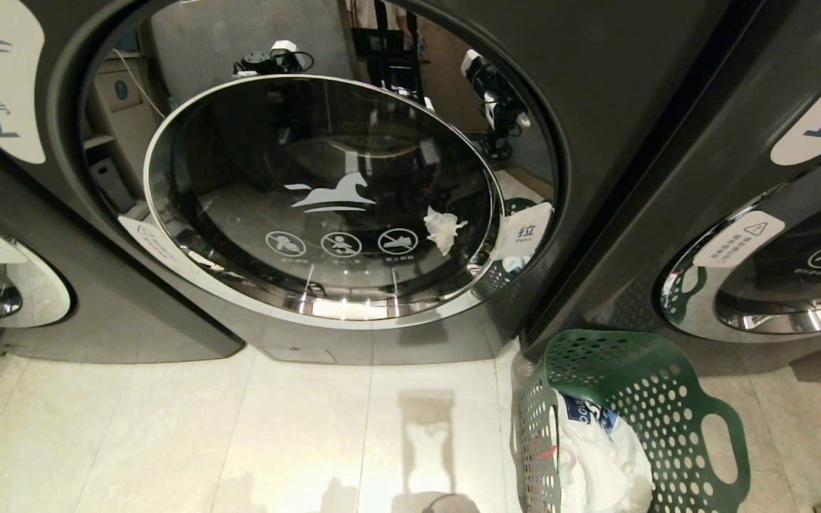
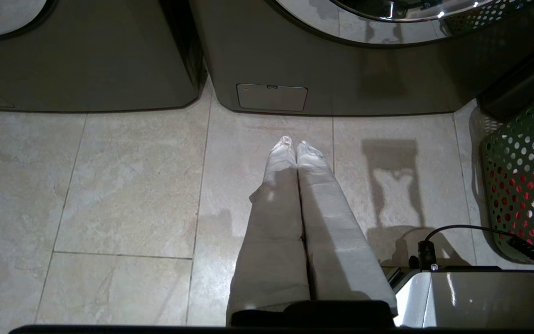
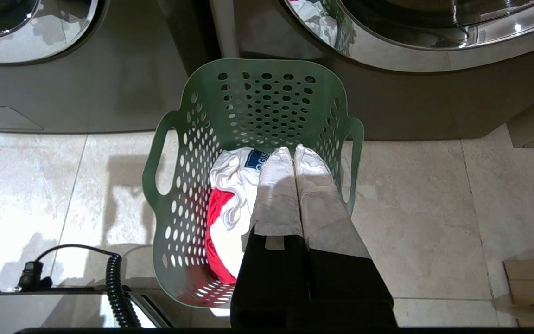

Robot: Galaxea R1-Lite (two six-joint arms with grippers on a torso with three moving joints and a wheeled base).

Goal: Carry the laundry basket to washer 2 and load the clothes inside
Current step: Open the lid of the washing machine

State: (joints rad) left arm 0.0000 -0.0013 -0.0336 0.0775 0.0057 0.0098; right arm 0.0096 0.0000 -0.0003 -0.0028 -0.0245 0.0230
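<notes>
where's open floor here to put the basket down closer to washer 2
Bare tile runs in front of washer 2, from the machine on its left across to the green basket. It is crowded to the right: the basket, clothes inside, stands against washer 1. The left hand hangs over that free tile; the right hand hangs over the basket.

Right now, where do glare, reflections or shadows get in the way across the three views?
Head view: washer 2's glass door mirrors the room, hiding the drum. Left wrist view: the shut left gripper casts a hard shadow on the floor tiles. Right wrist view: bright glare on the chrome door rim; the laundry basket is unevenly lit.
</notes>
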